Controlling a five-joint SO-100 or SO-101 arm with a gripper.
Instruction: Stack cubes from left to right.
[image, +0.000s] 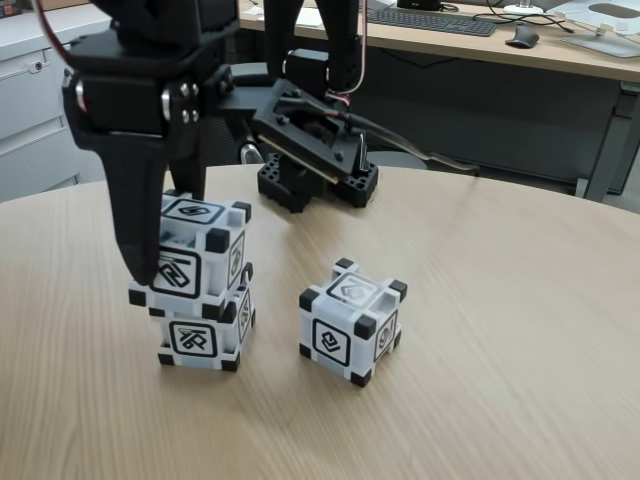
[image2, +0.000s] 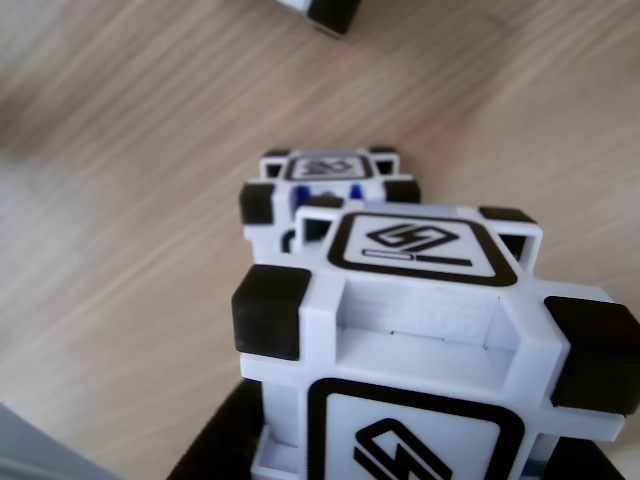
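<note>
Two cubes are stacked at the left of the round wooden table (image: 500, 330) in the fixed view. The lower cube (image: 200, 340) rests on the table. The upper cube (image: 200, 255) sits on it, shifted slightly left, with my gripper (image: 172, 238) shut on it; one black finger (image: 135, 230) covers its left side. A third cube (image: 352, 320) stands alone to the right. In the other view the held cube (image2: 420, 300) looms close, the lower cube (image2: 325, 170) shows beyond it, and a corner of the third cube (image2: 330, 12) is at the top edge.
The arm's black base (image: 320, 185) stands at the table's far edge behind the cubes. Beyond it is a desk with a keyboard (image: 430, 20) and a mouse (image: 522, 37). A grey cabinet (image: 40, 100) is at the far left.
</note>
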